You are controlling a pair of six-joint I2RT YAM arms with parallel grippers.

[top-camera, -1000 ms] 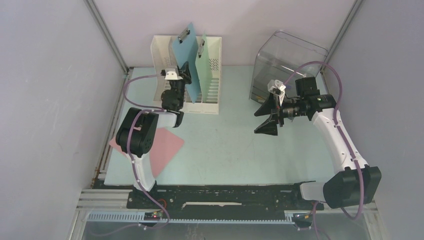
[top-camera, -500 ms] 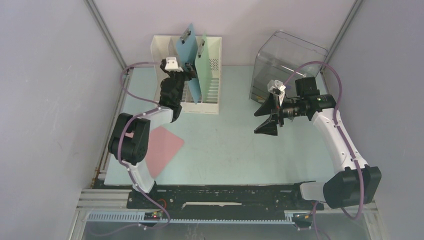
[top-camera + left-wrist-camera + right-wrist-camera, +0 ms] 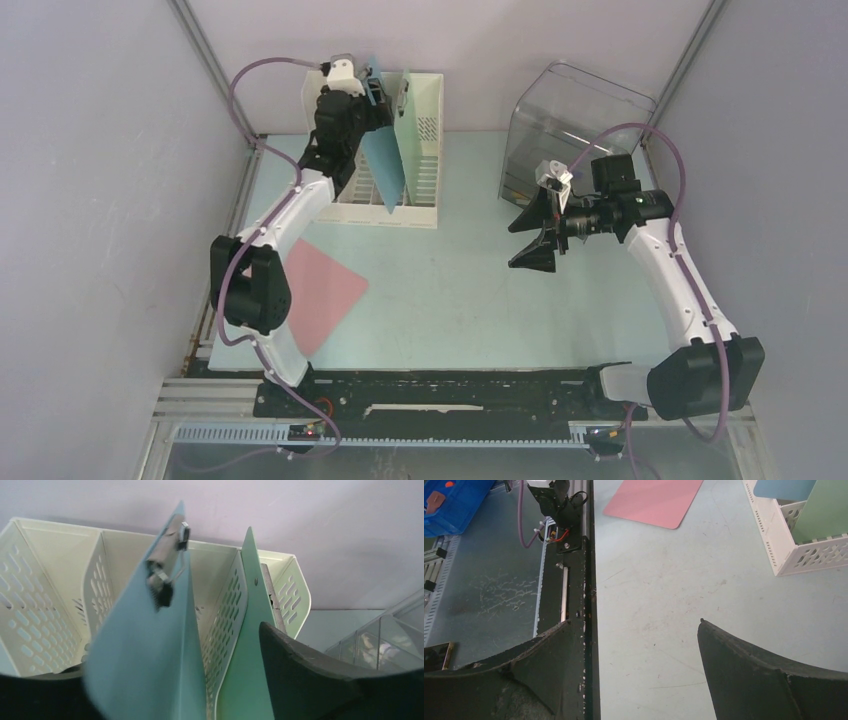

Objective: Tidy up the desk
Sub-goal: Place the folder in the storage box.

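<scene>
The desk (image 3: pixel 460 300) is a pale mint-green tabletop. At its back left stands a white file rack (image 3: pixel 425 200) holding a blue clipboard (image 3: pixel 380 160) and a green clipboard (image 3: pixel 415 130), both upright and leaning. My left gripper (image 3: pixel 375 98) is raised at the blue clipboard's top. In the left wrist view, the left gripper (image 3: pixel 170 650) is open, with the blue clipboard (image 3: pixel 145 655) loose between its spread fingers and the green clipboard (image 3: pixel 250 655) just right of it. My right gripper (image 3: pixel 530 237) hangs open over the desk's middle right, its fingers (image 3: pixel 749 670) holding nothing.
A pink sheet (image 3: pixel 325 295) lies flat on the desk near the left arm's base. A clear plastic box (image 3: pixel 575 120) stands at the back right. A black rail (image 3: pixel 440 390) runs along the near edge. Side walls close in left and right.
My left gripper opened off the blue clipboard and rose along it toward the back, up to its clip end. The clipboard stays leaning in the rack. The right arm has not moved.
</scene>
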